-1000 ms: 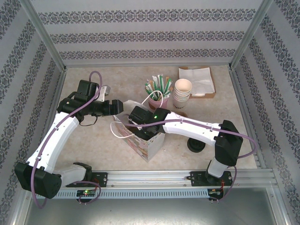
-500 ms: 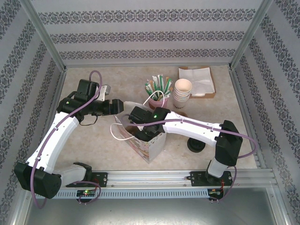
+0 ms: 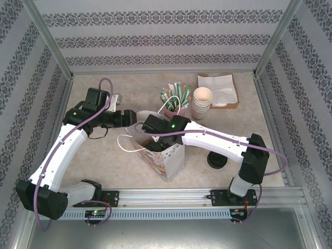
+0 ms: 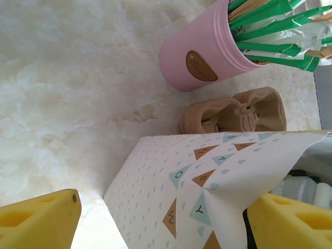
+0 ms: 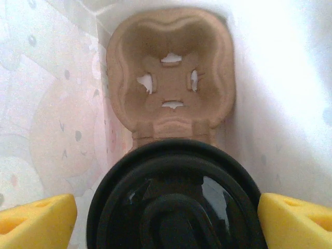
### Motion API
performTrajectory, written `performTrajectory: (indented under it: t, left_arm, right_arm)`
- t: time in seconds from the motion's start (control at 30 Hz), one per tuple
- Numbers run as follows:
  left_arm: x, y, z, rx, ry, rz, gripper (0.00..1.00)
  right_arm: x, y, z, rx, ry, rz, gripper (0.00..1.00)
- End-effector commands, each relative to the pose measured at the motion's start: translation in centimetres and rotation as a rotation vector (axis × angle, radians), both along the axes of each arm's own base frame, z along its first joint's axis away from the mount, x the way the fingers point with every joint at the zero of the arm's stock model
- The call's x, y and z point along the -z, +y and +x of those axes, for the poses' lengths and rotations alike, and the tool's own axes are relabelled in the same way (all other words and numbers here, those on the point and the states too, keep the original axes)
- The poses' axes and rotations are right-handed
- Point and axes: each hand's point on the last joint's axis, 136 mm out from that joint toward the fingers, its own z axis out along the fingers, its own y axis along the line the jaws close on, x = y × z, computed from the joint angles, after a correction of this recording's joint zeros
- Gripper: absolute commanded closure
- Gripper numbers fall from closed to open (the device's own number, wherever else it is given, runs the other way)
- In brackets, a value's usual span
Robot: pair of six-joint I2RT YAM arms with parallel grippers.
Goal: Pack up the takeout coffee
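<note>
The takeout coffee shows as a round black lid (image 5: 174, 199), seated in the near hole of a brown pulp carrier (image 5: 168, 67) inside the patterned paper bag (image 3: 174, 161). My right gripper (image 5: 166, 223) reaches down into the bag, open, one yellow finger (image 5: 36, 220) on each side of the lid, with a thin gap on the left. The carrier's far hole is empty. My left gripper (image 4: 163, 223) is open at the bag's far-left rim (image 4: 171, 181). The bag's wall lies between its wide-set fingers (image 4: 36, 223). Seen from above, the left gripper (image 3: 132, 118) meets the bag's rim.
A pink cup of green packets (image 3: 174, 109) stands just behind the bag, with a stack of lidless cups (image 3: 201, 104) and a napkin tray (image 3: 218, 89) to its right. Loose black lids (image 3: 217, 161) lie under the right arm. A brown pulp piece (image 4: 233, 111) lies between bag and pink cup.
The right gripper's jaws have spread apart around the cup inside the bag. The bag's near end has shifted slightly right. The left arm has held still.
</note>
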Motion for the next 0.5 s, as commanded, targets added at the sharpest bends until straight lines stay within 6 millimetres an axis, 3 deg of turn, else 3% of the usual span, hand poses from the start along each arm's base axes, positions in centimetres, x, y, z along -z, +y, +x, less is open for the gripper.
performTrajectory:
  t: [0.0,0.47]
  left_arm:
    - [-0.5,0.2,-0.1,-0.014,-0.002,0.02,0.16]
    - [-0.4,0.2,0.3,-0.015,-0.002,0.035,0.17]
  right_arm:
    - [-2.6,-0.4,-0.4,0.012,-0.028,0.039,0.1]
    - [-5.4,-0.5,-0.6,0.025,-0.047,0.097,0.15]
